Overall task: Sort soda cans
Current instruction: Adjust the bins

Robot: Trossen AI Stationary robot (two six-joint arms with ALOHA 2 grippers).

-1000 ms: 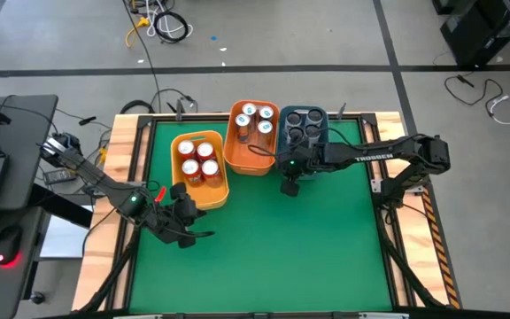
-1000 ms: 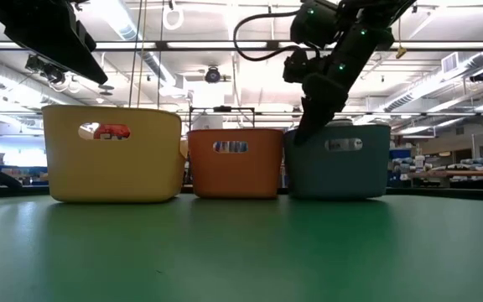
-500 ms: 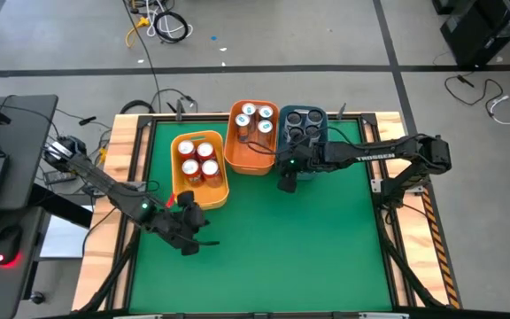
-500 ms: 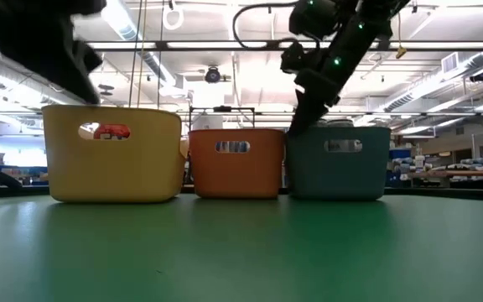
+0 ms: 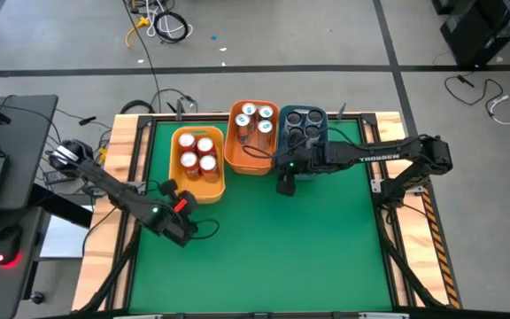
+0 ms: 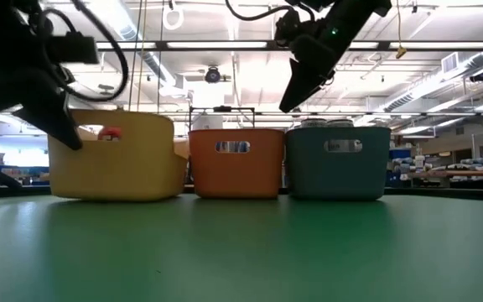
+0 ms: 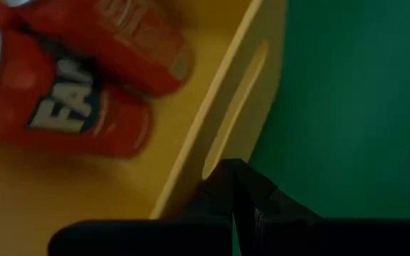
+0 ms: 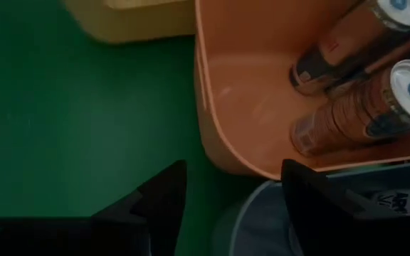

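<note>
**Mia:** Twelve soda cans [image 5: 198,154] in all, I think — four red ones in the yellow bin [image 5: 197,189], four orange-brown ones in the orange bin [image 5: 237,157], and four dark ones in the blue bin [image 5: 314,143]. All of them stand up, tops to the sky. I see none out on the green table [image 5: 273,248].

**Ben:** So the sorting looks done. What are the arms doing?

**Mia:** The right gripper [image 5: 287,184] hangs just by the front corner where the orange bin and the blue bin meet. Its two fingers [image 8: 164,198] stand apart with nothing between them. The left gripper [image 5: 180,232] sits low over the table, just in front of the yellow bin. Its fingers are pressed shut and it holds nothing.

**Ben:** If a can had to be picked up, how would it feel?

**Mia:** Stiff and smooth, I guess — shiny metal, so it may slip. I can't tell if they are full or empty. A full one would be heavy for its size. An empty one would be light and could dent if squeezed hard.

**Ben:** Where should the fingers go?

**Mia:** Around the round side, up near the top, coming straight down. The cans stand close, touching each other, so there is little room for fingers between them. The one by the bin wall may be easiest to reach.

**Ben:** Anything to watch for?

**Mia:** A bump could knock over the can next door.
</note>
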